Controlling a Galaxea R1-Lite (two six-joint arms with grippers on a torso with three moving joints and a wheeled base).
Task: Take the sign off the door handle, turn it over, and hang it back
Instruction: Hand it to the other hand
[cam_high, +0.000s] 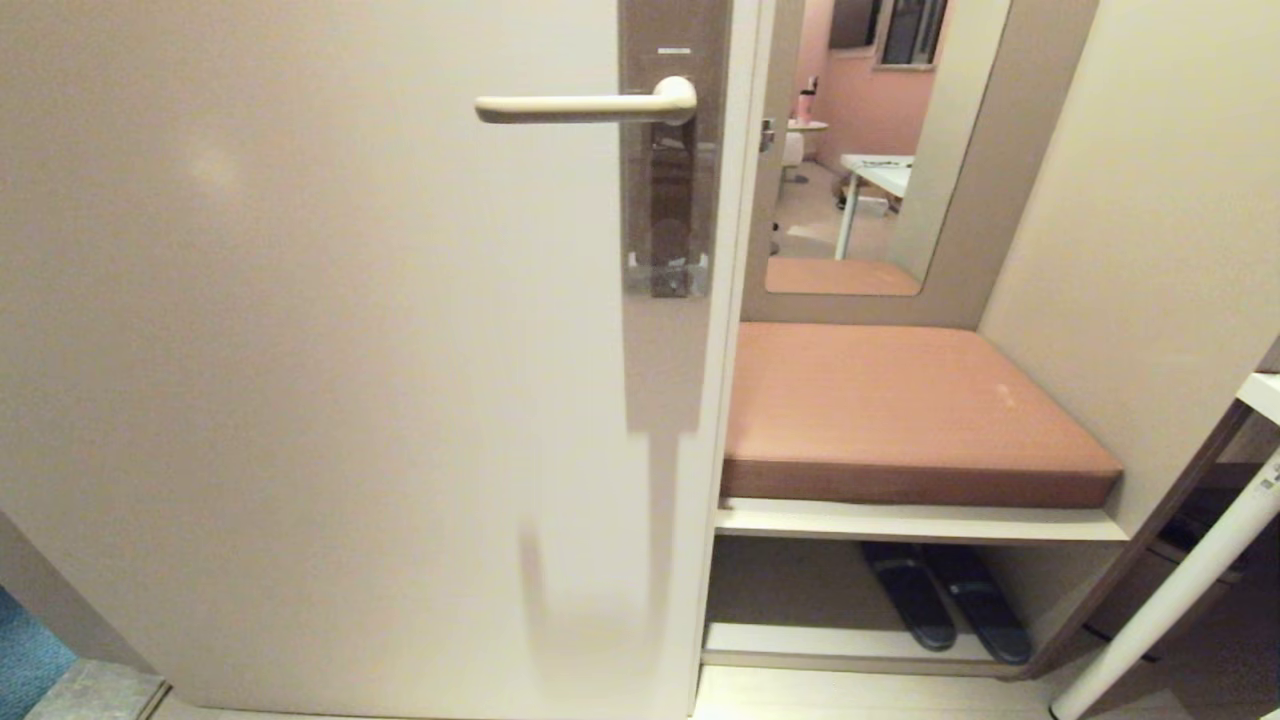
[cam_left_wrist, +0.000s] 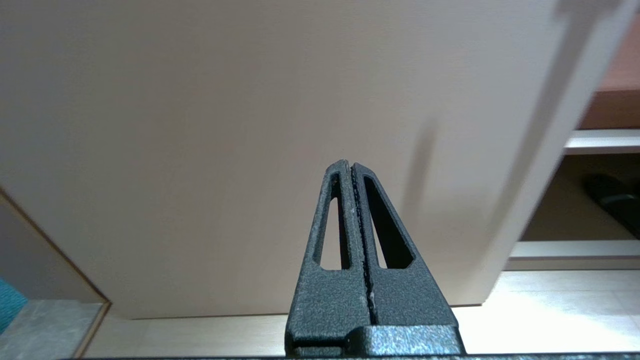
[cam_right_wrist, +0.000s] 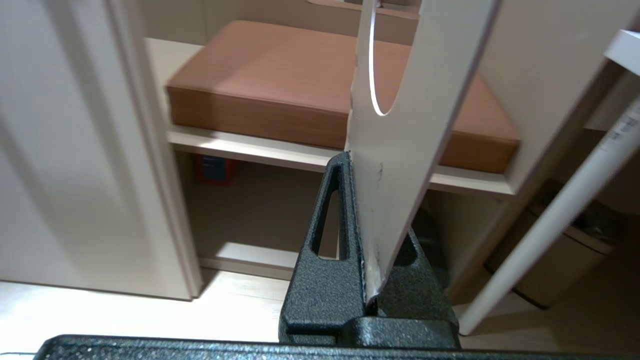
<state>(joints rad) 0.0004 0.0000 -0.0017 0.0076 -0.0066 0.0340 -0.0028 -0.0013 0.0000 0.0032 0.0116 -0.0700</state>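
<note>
Cream door (cam_high: 300, 350) fills most of the head view, with a brown backplate (cam_high: 672, 150) near its free edge and the handle (cam_high: 585, 105) lying level across it, bare, nothing hung on it. Beside the door's edge an alcove opens, holding a bench with a brown cushion (cam_high: 900, 410); a mirror (cam_high: 860, 150) stands on the wall behind the cushion, and dark slippers (cam_high: 945, 600) lie on the shelf under the bench. A white pole (cam_high: 1170, 600) leans across the corner by the alcove's far wall. Neither arm shows in the head view.

The sign (cam_right_wrist: 400, 150) is off the handle and in the right gripper (cam_right_wrist: 367, 280). Its fingers (cam_right_wrist: 330, 225) are clamped on the card's lower end, and the card stands up edge-on from them, pale side showing, with the curve of its oval hole visible above the grip. It hangs low in front of the bench, well apart from the handle; which printed face is which cannot be read.

The left gripper (cam_left_wrist: 352, 167) is low before the door's bottom part, its fingers (cam_left_wrist: 332, 225) pressed fully together with nothing between them.
</note>
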